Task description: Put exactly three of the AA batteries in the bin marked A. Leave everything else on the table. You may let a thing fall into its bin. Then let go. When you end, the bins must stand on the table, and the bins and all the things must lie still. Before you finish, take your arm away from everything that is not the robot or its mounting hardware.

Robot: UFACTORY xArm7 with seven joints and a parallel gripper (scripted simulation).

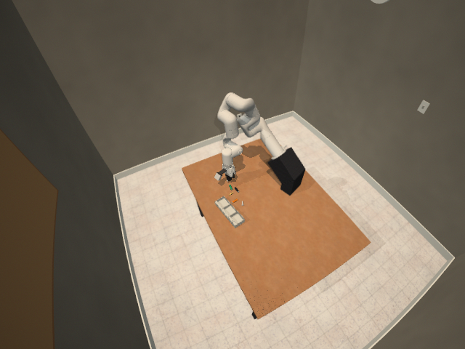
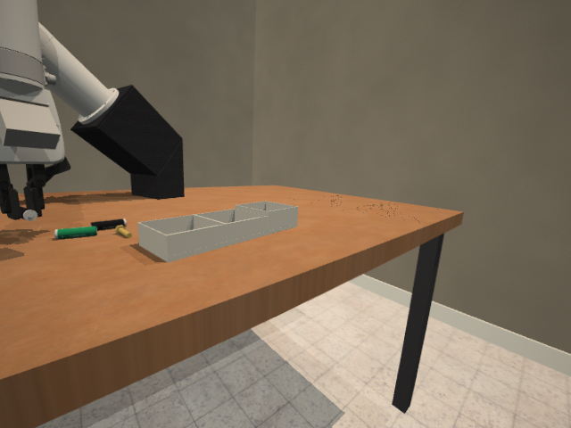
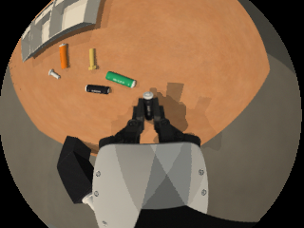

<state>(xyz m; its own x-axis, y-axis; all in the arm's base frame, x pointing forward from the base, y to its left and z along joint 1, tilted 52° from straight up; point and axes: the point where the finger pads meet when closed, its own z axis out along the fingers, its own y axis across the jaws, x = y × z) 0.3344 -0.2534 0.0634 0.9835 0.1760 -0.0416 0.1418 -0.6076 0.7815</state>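
My gripper [image 1: 229, 178] [image 2: 21, 208] [image 3: 148, 104] is shut on a dark AA battery [image 2: 29, 215] [image 3: 148, 96] with a silver end, held above the table. A green battery [image 1: 230, 187] [image 2: 76, 232] [image 3: 121, 79] and a black battery [image 1: 236, 189] [image 2: 108, 224] [image 3: 98, 89] lie close to it on the table. An orange battery-like cylinder [image 1: 235, 201] [image 3: 64, 56] lies nearer the bins. Three joined grey bins [image 2: 198, 242] [image 3: 71, 29] stand on the table. They look empty in the top view; the letter A is not legible.
A yellow bolt-like piece [image 1: 230, 194] [image 2: 123, 231] [image 3: 92, 59] lies between the green battery and the bins. A small silver screw [image 1: 242, 203] [image 3: 54, 74] lies beside the orange cylinder. The black arm base [image 1: 288, 171] [image 2: 138, 138] stands at the table's far side.
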